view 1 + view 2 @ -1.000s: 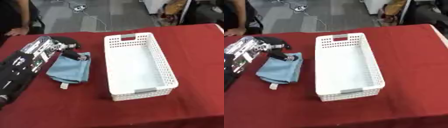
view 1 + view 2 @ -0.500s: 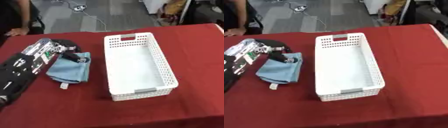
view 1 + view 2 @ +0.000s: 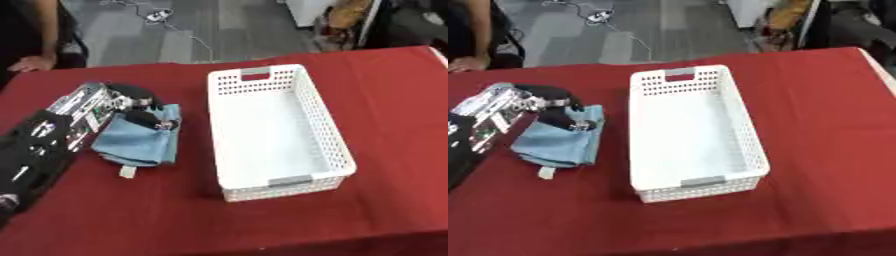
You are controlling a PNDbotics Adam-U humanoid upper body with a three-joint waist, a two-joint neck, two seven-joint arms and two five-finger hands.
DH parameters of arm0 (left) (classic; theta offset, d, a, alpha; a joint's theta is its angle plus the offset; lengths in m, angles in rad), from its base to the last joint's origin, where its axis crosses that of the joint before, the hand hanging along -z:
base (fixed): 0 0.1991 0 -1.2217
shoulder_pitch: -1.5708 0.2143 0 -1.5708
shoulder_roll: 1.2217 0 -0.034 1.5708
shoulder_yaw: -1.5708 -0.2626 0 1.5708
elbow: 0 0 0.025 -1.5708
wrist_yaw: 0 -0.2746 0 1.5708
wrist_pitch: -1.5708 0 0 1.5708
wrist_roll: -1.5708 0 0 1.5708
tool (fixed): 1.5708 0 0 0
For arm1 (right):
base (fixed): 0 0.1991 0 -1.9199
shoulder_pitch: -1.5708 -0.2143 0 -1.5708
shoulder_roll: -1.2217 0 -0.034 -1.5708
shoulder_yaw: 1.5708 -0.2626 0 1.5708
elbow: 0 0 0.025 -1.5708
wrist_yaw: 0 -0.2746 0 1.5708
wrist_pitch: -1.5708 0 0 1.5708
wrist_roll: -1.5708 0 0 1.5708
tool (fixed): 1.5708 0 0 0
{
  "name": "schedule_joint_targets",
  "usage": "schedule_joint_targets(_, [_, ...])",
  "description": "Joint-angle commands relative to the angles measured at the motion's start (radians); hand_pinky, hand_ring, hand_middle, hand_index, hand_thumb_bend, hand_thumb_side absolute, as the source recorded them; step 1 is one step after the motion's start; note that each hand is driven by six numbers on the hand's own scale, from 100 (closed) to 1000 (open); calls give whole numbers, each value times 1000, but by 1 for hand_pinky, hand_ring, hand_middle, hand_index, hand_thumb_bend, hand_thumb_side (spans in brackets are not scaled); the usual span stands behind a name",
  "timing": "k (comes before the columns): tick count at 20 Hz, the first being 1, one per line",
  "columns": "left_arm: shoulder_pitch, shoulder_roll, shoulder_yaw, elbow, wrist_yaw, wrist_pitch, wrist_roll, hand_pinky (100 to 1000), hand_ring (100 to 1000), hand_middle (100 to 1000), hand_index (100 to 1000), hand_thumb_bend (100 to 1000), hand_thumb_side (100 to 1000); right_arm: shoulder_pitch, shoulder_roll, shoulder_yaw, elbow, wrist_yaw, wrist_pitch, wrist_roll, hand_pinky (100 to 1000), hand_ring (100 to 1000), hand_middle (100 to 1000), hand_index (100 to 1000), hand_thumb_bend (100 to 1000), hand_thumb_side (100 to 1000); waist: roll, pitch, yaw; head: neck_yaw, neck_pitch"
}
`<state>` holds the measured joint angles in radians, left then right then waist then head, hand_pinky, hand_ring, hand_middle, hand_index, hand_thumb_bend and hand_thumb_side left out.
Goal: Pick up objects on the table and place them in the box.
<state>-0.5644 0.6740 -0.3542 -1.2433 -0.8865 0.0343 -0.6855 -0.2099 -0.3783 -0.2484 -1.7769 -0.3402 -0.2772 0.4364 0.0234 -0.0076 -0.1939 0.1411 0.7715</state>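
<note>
A folded blue cloth (image 3: 136, 145) with a small white tag (image 3: 128, 171) lies flat on the red table (image 3: 385, 90), left of the white perforated box (image 3: 328, 125). The box is empty. My left hand (image 3: 131, 100) comes in from the lower left, black and silver, and sits at the cloth's far edge. Its fingers (image 3: 577, 124) are curled down onto that edge, with the thumb on their near side. My right hand shows in neither view.
A person's hand (image 3: 33, 62) rests on the table's far left edge. Beyond the table is grey floor with a cable. Red tabletop stretches to the right of the box and along the front.
My left hand's curled fingers have come down and slightly toward me onto the cloth's far edge. The cloth and box have stayed where they were.
</note>
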Motion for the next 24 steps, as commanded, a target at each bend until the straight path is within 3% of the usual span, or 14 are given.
schedule_joint_targets(1, [-15,13,4,-3,-9,-19,3,728,754,856,929,583,1000,-18,-23,-2,-17,-5,-1,-1,811,945,882,1000,100,940,-2,-8,0,11,-1])
schedule_joint_targets(12, [-19,2,12,11,-39,-42,17,736,756,854,927,574,1000,-23,-22,-3,-18,-8,0,-3,811,944,882,1000,100,940,-3,-7,2,11,-1])
schedule_joint_targets(24, [-70,-32,1,102,-132,-93,-46,786,794,865,949,763,1000,-31,-20,-3,-22,-12,3,-6,811,944,881,1000,100,941,0,-4,0,18,-1])
